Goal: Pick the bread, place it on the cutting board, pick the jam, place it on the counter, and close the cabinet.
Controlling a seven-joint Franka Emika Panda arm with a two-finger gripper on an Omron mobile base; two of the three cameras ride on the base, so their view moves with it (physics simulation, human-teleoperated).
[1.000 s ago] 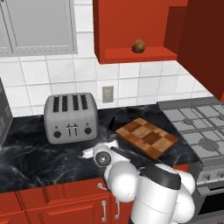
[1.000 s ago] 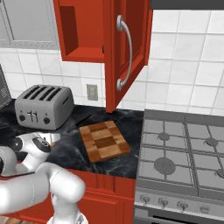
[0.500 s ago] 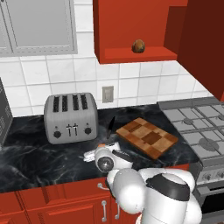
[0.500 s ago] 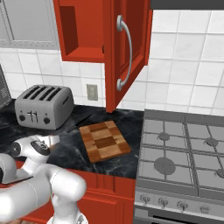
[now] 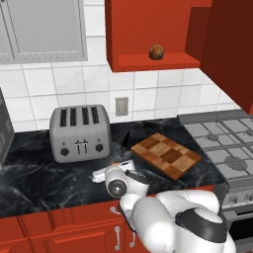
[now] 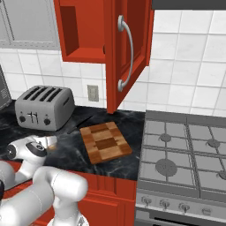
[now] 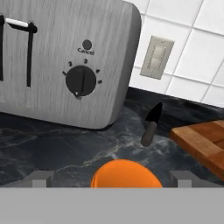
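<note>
One small round brown jam jar sits on the shelf of the open red wall cabinet (image 5: 148,34); one orange piece of bread lies between the pincer (image 7: 114,178) tips above the black marble desk (image 5: 44,183).

The bread shows a smooth rounded orange top, with the grey tips spread to either side of it; contact cannot be told. One checkered wooden cutting board (image 5: 166,154) lies bare beside one silver four-slot toaster (image 5: 79,132). One small dark knife (image 7: 151,124) lies on the desk between them.
</note>
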